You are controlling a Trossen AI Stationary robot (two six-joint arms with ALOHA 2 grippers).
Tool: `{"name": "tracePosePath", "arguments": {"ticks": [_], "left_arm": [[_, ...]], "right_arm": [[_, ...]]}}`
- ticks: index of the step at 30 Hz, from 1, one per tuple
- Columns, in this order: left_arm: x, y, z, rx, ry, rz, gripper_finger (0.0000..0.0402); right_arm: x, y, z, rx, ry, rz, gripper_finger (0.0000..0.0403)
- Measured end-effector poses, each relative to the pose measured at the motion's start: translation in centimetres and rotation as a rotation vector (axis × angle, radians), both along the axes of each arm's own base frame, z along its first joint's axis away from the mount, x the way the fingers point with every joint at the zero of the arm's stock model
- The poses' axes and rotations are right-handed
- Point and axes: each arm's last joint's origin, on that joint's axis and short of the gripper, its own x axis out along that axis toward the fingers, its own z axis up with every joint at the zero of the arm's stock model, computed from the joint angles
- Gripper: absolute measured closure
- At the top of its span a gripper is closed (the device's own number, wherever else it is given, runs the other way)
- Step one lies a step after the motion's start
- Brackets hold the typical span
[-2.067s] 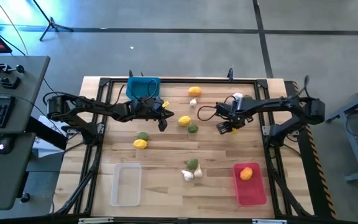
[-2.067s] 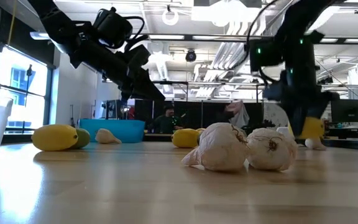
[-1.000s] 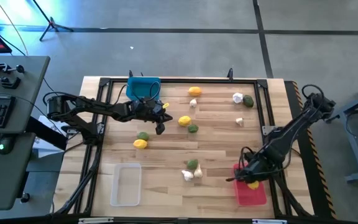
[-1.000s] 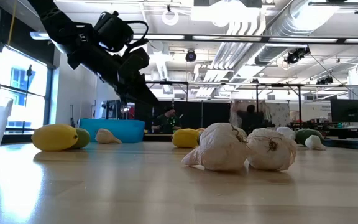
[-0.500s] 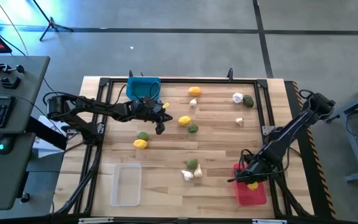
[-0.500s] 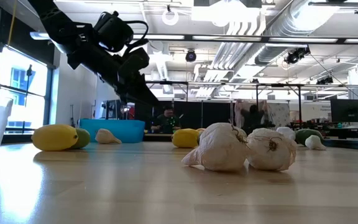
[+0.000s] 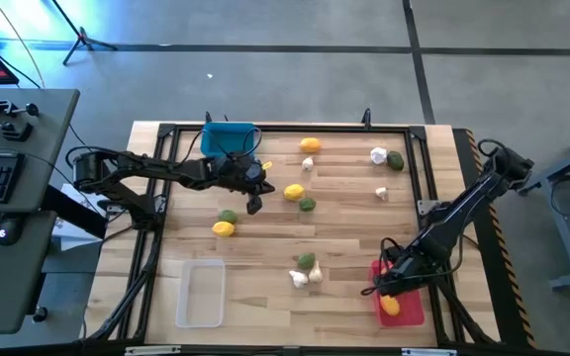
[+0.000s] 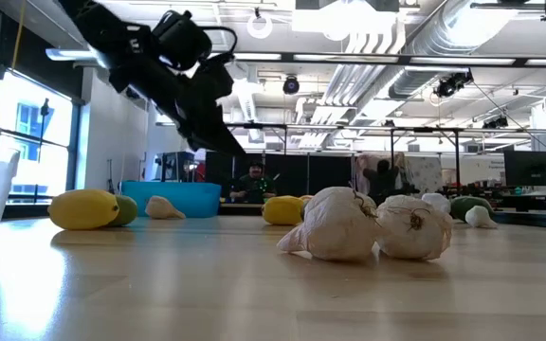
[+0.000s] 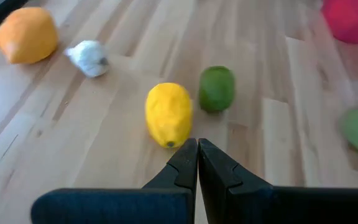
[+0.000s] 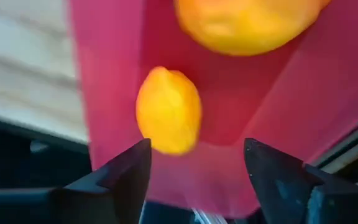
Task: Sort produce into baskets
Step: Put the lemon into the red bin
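My right gripper (image 7: 386, 288) (image 10: 196, 144) is open above the red basket (image 7: 411, 312) (image 10: 104, 74) at the near right. A yellow fruit and an orange one are in that basket, and the fingers touch neither. My left gripper (image 7: 255, 205) (image 9: 197, 152) is shut and empty above the table, near the blue basket (image 7: 229, 138). Just ahead of it a yellow fruit (image 9: 168, 115) and a green fruit (image 9: 216, 89) rest on the table. The clear basket (image 7: 200, 294) stands at the near left.
More produce lies loose on the wood: a yellow fruit (image 7: 224, 228) beside a green one (image 7: 227, 215), two garlic bulbs (image 8: 335, 224) by a green fruit (image 7: 307, 261), and garlic (image 7: 378, 154) and a green fruit (image 7: 395, 160) at the far right. A black frame (image 7: 424, 198) borders the table.
My right gripper has moved over the red basket. A yellow fruit that showed right under its fingers now lies lower in the basket, nearer the table's near edge. My left arm has shifted a little, its fingers still shut.
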Motion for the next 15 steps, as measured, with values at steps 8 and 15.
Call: {"name": "tracePosePath", "arguments": {"ticks": [8,15], "left_arm": [[-1.9,-0.8,3.3,-0.045,0.123,-0.104,0.0401],[-6.2,-3.2,5.6,-0.141,0.249,-0.142,0.0401]], "right_arm": [[0.7,-1.9,4.3,-0.173,-0.123,0.174,0.0327],[2.1,-6.7,5.4,-0.348,-0.294,0.236,0.0379]]}}
